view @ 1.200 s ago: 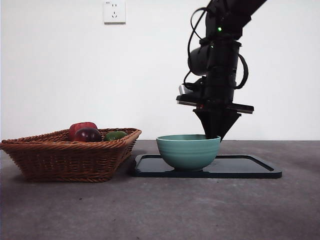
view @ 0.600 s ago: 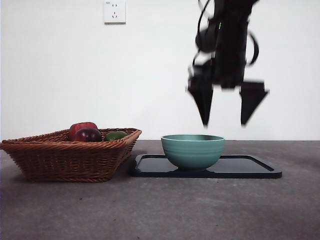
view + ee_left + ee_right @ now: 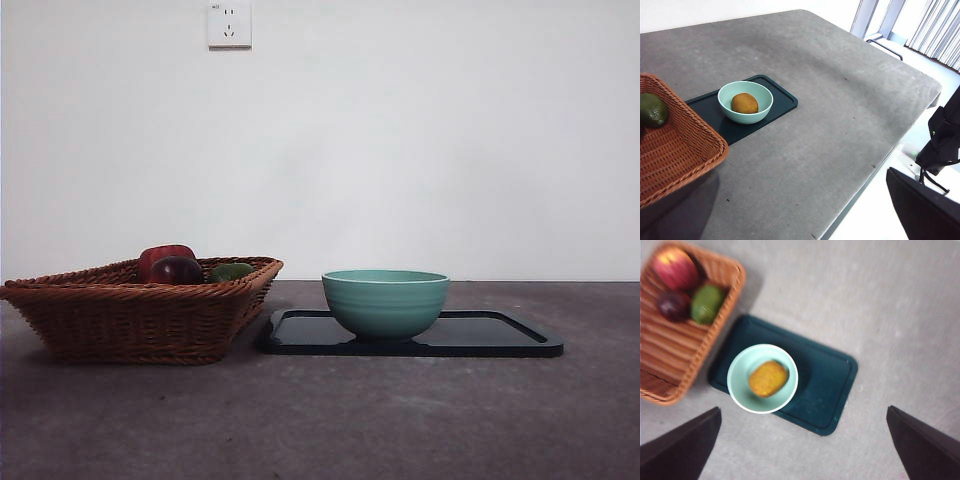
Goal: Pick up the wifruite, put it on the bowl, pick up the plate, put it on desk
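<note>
The wifruite (image 3: 768, 378) is seen lying inside the bowl (image 3: 739, 390), loose and touched by no gripper; in the left wrist view it (image 3: 745, 103) rests on the floor of the bowl (image 3: 762, 111). From the front only the ribbed outside of the bowl (image 3: 386, 301) is shown, and the fruit is hidden behind its wall. The bowl stands on the plate (image 3: 500, 340), a dark flat tray, towards the end nearest the basket (image 3: 140, 315). The plate (image 3: 827, 385) is laid flat on the desk (image 3: 890, 305), just beside the basket (image 3: 670, 360).

Three fruits are held in the basket: a red one (image 3: 674, 269), a dark purple one (image 3: 673, 306) and a green one (image 3: 706, 303), close together at one end.

The right gripper (image 3: 800, 450) is held high over the plate and bowl, its jaws spread wide apart with nothing between them. The left gripper's jaws are wide apart too. Neither arm is seen in the front view.
</note>
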Tool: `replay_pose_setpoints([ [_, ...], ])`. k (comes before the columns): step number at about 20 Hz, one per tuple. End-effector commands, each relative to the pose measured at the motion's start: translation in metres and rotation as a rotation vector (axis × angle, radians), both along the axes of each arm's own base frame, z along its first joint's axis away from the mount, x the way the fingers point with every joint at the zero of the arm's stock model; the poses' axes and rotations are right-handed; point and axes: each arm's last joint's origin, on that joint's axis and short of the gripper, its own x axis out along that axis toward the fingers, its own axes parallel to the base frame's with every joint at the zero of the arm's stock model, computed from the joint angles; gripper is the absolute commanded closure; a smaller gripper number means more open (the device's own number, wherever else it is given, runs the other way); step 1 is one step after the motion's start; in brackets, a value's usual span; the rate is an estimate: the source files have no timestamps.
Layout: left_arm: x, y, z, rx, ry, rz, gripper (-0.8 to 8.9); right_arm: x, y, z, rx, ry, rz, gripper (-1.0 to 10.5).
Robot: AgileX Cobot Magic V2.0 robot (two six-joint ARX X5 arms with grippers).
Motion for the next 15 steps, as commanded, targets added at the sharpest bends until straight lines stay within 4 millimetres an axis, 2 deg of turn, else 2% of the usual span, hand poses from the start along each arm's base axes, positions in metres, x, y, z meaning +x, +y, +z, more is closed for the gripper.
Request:
replay_pose_setpoints([
  [1,-0.001,0.0,0.003,-0.005,-0.02,-0.017,2.82,-0.026,-0.004,0.003,-0.022,0.032,0.035,2.7],
  [3,-0.001,0.0,0.003,-0.005,-0.02,-0.016,2.82,-0.05,-0.01,0.004,-0.018,0.02,0.057,2.7],
  [6,-0.001,0.0,0.003,-0.006,-0.02,-0.016,2.82,-0.085,-0.018,-0.007,-0.021,0.027,0.092,2.7],
  [11,-0.001,0.0,0.004,-0.015,-0.025,-0.016,2.82,-0.14,-0.044,-0.043,-0.021,0.049,0.104,2.7],
  [15,-0.001,0.0,0.004,-0.015,-0.025,-0.016,2.82,-0.179,-0.063,-0.077,0.049,-0.013,0.125,2.7],
])
